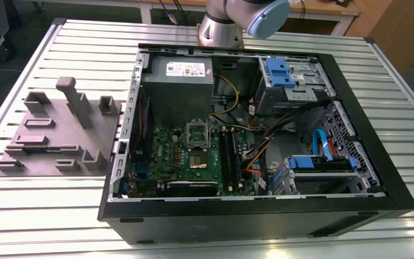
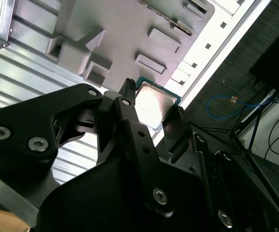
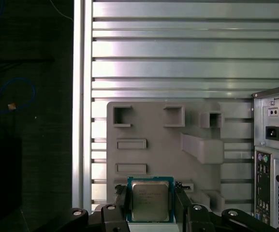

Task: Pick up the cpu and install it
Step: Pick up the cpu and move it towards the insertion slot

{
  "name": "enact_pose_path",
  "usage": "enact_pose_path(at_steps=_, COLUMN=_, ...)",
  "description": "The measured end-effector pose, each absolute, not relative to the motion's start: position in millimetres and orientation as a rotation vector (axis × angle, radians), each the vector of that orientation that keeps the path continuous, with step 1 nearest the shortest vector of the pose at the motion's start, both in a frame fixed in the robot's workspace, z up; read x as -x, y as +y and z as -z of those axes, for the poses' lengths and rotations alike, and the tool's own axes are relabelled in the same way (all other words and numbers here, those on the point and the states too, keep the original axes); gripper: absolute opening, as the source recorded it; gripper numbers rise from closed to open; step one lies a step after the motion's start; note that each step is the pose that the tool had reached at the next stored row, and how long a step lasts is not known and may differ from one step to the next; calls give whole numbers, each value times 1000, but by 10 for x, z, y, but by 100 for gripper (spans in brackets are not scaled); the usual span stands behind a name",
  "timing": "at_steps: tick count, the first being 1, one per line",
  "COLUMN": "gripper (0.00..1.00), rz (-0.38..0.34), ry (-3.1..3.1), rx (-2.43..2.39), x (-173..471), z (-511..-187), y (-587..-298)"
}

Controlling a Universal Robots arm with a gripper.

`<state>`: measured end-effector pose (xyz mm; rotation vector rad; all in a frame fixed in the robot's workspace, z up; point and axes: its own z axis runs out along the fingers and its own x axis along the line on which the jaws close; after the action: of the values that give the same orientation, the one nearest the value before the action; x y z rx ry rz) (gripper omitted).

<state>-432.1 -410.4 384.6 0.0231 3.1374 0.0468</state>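
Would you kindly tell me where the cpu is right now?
In both wrist views the cpu is clamped in the tool, above the grey slotted tray that lies beside the computer case.

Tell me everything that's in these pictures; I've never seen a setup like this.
cpu: one, silvery top, green rim, between the hand's fingers over the tray.
tray: one, grey, moulded pockets, on the table beside the case.
computer case: one, black, open, lying on the table.
green board: one, inside the case.
metal box: one, grey, white label, inside the case.
blue brackets: two, inside the case.
table: one, silver slats.
arm: one, silver, blue joint, beyond the case.
hand: one, black, shut on the cpu.
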Motion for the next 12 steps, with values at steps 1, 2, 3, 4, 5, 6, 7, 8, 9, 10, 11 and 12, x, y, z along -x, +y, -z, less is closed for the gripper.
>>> enact_pose_path(at_steps=1, gripper=47, rz=-47, ry=3137, rx=-23, x=4320, z=-3846, y=-4104)
enact_pose_path(at_steps=2, gripper=47, rz=-47, ry=3137, rx=-23, x=4320, z=-3846, y=-4104)
enact_pose_path(at_steps=3, gripper=47, rz=-47, ry=3137, rx=-23, x=4320, z=-3846, y=-4104)
enact_pose_path(at_steps=4, gripper=47, rz=-47, ry=3137, rx=-23, x=4320, z=-3846, y=-4104)
enact_pose_path(at_steps=5, gripper=47, rz=-47, ry=3137, rx=-23, x=4320, z=-3846, y=-4104)
enact_pose_path(at_steps=6, gripper=47, rz=-47, ry=3137, rx=-23, x=4320, z=-3846, y=-4104)
enact_pose_path(at_steps=7, gripper=47, rz=-47, ry=3137, rx=-23, x=4319, z=-3846, y=-4104)
enact_pose_path(at_steps=8, gripper=47, rz=-47, ry=3137, rx=-23, x=4319, z=-3846, y=-4104)
enact_pose_path(at_steps=9, gripper=47, rz=-47, ry=3137, rx=-23, x=4319, z=-3846, y=-4104)
enact_pose_path(at_steps=10, gripper=47, rz=-47, ry=3137, rx=-23, x=4319, z=-3846, y=-4104)
enact_pose_path(at_steps=11, gripper=47, rz=-47, ry=3137, rx=-23, x=4319, z=-3846, y=-4104)
enact_pose_path(at_steps=12, gripper=47, rz=-47, ry=3138, rx=-23, x=4318, z=-3855, y=-4104)
